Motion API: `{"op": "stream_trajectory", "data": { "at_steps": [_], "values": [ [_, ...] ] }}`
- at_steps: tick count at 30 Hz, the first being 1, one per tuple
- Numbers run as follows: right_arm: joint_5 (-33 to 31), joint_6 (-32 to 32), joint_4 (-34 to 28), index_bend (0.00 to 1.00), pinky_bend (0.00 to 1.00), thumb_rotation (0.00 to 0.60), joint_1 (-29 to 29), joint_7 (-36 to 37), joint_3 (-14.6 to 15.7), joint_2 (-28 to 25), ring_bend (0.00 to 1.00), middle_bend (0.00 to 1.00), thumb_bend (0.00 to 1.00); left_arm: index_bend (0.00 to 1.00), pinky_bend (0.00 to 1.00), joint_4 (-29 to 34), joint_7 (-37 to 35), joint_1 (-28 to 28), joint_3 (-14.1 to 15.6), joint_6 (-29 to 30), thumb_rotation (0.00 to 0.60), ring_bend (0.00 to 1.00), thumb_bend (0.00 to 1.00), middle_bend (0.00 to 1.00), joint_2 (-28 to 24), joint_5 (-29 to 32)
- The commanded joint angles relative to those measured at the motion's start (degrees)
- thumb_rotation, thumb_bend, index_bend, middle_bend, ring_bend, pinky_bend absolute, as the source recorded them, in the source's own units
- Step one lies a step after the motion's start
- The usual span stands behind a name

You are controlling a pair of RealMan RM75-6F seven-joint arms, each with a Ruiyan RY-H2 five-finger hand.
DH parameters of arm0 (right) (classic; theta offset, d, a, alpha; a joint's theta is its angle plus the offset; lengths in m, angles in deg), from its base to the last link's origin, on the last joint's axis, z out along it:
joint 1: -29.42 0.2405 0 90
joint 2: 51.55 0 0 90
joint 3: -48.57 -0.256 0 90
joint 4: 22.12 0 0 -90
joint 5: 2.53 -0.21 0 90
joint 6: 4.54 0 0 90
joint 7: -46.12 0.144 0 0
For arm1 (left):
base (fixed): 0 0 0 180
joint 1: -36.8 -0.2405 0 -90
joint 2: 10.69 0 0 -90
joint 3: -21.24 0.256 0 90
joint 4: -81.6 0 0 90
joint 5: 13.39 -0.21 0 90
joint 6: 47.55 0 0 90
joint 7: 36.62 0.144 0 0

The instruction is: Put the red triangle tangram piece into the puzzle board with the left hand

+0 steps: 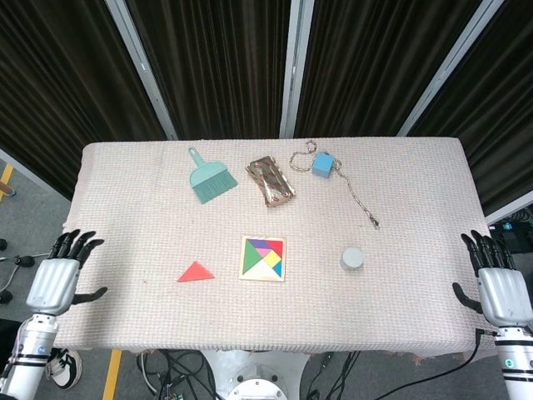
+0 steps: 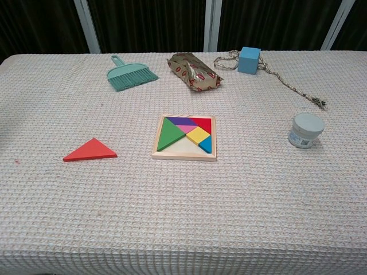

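Observation:
The red triangle tangram piece [image 1: 195, 272] [image 2: 90, 151] lies flat on the cloth, left of the puzzle board. The wooden puzzle board [image 1: 263, 258] [image 2: 184, 137] sits near the table's middle with several coloured pieces in it and a bare triangular gap along its front edge. My left hand [image 1: 58, 280] hovers at the table's left edge, fingers spread, holding nothing, well left of the triangle. Off the table's right edge, my right hand [image 1: 498, 283] is likewise empty with fingers apart. Neither hand shows in the chest view.
At the back lie a teal dustpan brush [image 1: 210, 177] [image 2: 129, 74], a shiny wrapped packet [image 1: 271, 181] [image 2: 194, 71] and a blue cube [image 1: 323, 163] [image 2: 249, 59] tied to a rope [image 1: 360, 197]. A small grey-lidded jar [image 1: 352, 259] [image 2: 306, 130] stands right of the board.

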Motion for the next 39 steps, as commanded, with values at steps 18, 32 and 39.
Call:
{"op": "stream_trajectory", "data": {
  "at_steps": [18,32,39],
  "values": [
    [-0.93,-0.53,2.86,0.0,0.0,0.6,-0.31,3.48,-0.23,-0.3,0.0,0.0,0.21,0.18,0.06,2.66,10.01,10.98,-3.51,-14.71,0.6,0.0,0.07,0.1,13.03,12.71],
    [-1.4,-0.8,4.2,0.0,0.0,0.6,-0.24,5.02,-0.68,-0.45,0.0,0.0,0.21,0.19,0.06,-1.42,14.89,15.03,-4.41,-17.25,0.6,0.0,0.06,0.1,21.64,24.43],
    [-1.05,-0.82,4.12,0.0,0.0,0.6,-0.11,5.15,-0.69,-0.8,0.0,0.0,0.21,0.21,0.06,-3.9,15.2,15.95,-4.6,-15.99,0.6,0.0,0.07,0.1,23.91,25.17]
  ]
}}
